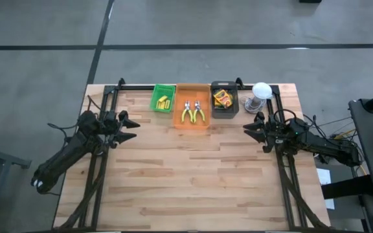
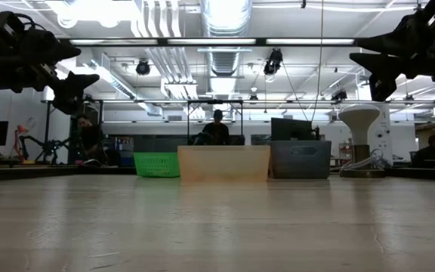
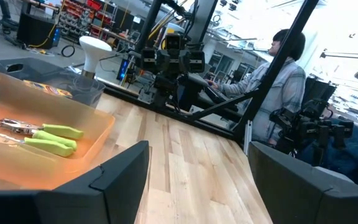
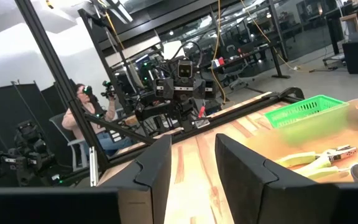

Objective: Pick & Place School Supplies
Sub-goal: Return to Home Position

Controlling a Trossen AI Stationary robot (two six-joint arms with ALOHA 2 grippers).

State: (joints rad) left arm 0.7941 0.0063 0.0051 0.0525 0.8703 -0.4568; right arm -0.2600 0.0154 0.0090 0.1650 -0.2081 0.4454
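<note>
The tabletop [image 1: 193,181] shows no loose supplies, so the sorting looks done and only parking the arms seems left. The left claw [image 1: 133,129] hangs at 9 o'clock and the right claw [image 1: 251,129] at 3 o'clock, both spread apart and empty. At 12 o'clock, the green tray [image 1: 155,94] holds yellow blocks [image 1: 164,101], the orange tray [image 1: 192,90] two yellow-handled pliers [image 1: 192,112], the black bin [image 1: 225,85] crayon boxes [image 1: 222,98].
</note>
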